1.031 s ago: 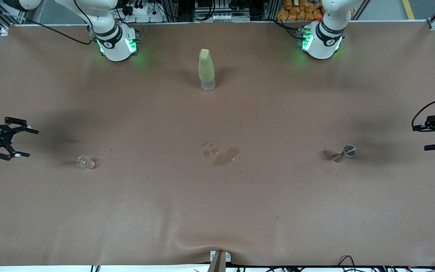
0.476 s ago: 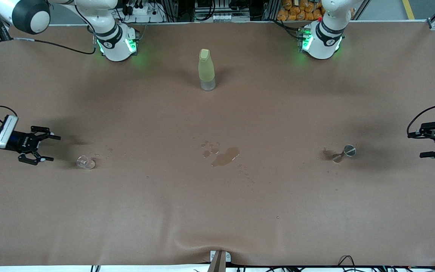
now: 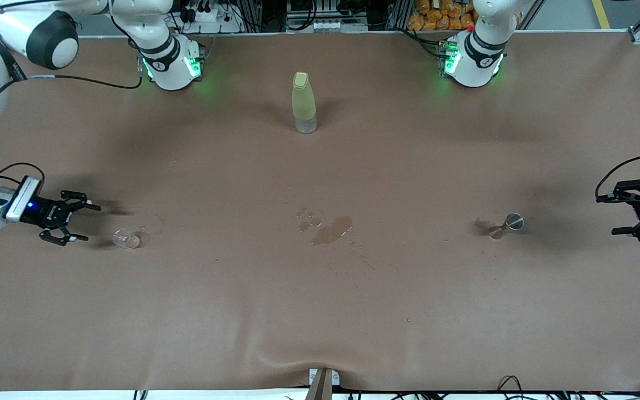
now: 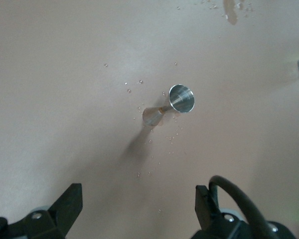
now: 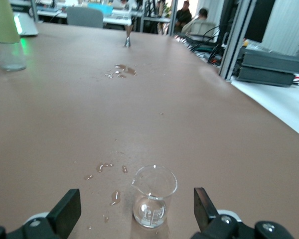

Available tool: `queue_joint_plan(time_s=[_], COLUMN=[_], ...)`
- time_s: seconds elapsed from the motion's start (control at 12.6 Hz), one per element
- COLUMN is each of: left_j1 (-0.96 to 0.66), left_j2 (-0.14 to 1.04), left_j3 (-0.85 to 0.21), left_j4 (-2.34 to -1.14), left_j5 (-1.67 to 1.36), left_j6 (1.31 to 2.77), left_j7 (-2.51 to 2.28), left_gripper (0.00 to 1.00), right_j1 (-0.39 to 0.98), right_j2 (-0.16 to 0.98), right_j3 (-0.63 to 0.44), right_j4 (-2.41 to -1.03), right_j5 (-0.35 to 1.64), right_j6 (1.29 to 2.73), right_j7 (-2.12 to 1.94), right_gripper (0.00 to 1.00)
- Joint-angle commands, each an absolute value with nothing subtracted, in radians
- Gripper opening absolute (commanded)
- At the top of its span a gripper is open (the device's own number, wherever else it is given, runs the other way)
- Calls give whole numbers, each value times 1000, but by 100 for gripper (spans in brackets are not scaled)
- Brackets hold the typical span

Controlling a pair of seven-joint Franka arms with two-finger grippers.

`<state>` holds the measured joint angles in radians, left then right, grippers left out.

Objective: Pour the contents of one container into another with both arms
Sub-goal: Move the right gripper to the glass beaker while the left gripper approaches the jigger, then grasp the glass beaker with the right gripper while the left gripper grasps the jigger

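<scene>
A small clear glass beaker [image 3: 126,239] stands on the brown table toward the right arm's end, with a little clear liquid in it. My right gripper [image 3: 91,223] is low beside it and open. In the right wrist view the beaker [image 5: 153,195] stands just ahead of the gap of the right gripper [image 5: 134,211], apart from both fingers. A small metal jigger [image 3: 506,224] stands toward the left arm's end. My left gripper [image 3: 606,216] is open beside it with a clear gap between them. The left wrist view shows the jigger [image 4: 170,102] well ahead of the left gripper [image 4: 138,209].
A tall yellow-green bottle [image 3: 303,102] with a clear base stands at mid-table, farther from the camera. A puddle of spilled liquid [image 3: 331,229] and droplets lie between beaker and jigger. More drops [image 5: 104,167] wet the cloth by the beaker. The table's front edge [image 3: 320,383] is rumpled.
My right gripper has come down and moved toward the beaker. My left gripper has edged a little toward the jigger. Beaker, jigger and bottle have not moved.
</scene>
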<state>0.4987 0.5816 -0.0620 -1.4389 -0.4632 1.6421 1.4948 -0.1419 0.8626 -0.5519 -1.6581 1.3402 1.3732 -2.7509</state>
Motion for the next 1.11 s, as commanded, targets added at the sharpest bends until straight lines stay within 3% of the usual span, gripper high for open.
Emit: queue_joint_plan(time_s=[0.0, 0.63, 1.03], left_j1=[541, 538, 529], left_j2=[649, 842, 862], left_j3=[-63, -67, -74], left_j4=[-1420, -1422, -1433], left_j5=[-587, -722, -775], left_j6=[1635, 1626, 1620], left_j7=[1648, 1950, 1948], left_gripper=[100, 100, 100], right_j1=[-176, -270, -287], right_j2=[939, 1022, 1068], right_j3=[-532, -400, -388], right_j4=[-1631, -1586, -1563], right_j5=[1411, 1424, 1473], right_j6=[1327, 1328, 1330], right_j7=[-2872, -2928, -2973], right_gripper=[100, 100, 100])
